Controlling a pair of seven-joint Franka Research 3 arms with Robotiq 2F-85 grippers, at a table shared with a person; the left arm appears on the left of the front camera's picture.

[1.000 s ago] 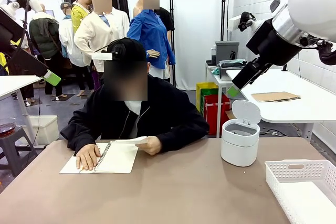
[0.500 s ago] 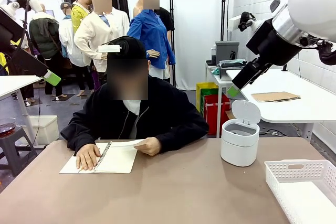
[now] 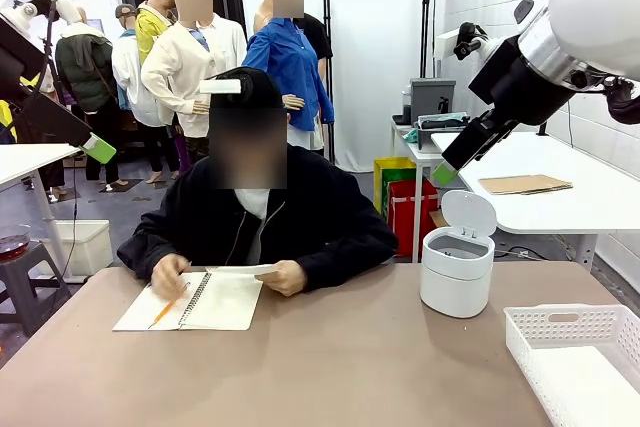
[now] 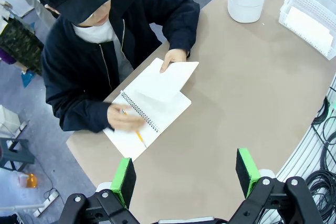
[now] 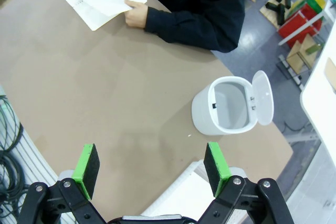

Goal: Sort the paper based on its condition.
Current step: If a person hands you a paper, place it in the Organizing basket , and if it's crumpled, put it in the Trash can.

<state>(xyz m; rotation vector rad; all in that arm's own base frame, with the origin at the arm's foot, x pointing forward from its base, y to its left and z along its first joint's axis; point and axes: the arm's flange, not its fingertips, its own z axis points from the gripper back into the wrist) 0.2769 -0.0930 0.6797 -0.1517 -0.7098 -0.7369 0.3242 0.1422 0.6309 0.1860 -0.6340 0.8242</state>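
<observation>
The paper is a thin white sheet, lifted and slightly bowed above the right-hand page of an open spiral notebook, pinched at its edge by the person's hand. The person's other hand moves just above an orange pencil on the left page. The notebook lies flat on the matte brown desk, near its far edge in front of the person.

To the robot's right stands a round, smooth white plastic bin with its hinged lid tipped up, and beside it at the desk's corner a white rectangular basket with a perforated wall.

Both arms hang high above the desk. The left gripper has its green-padded black fingers spread wide with nothing between them; the right gripper likewise stands wide and empty, above the bin and bare desk.
</observation>
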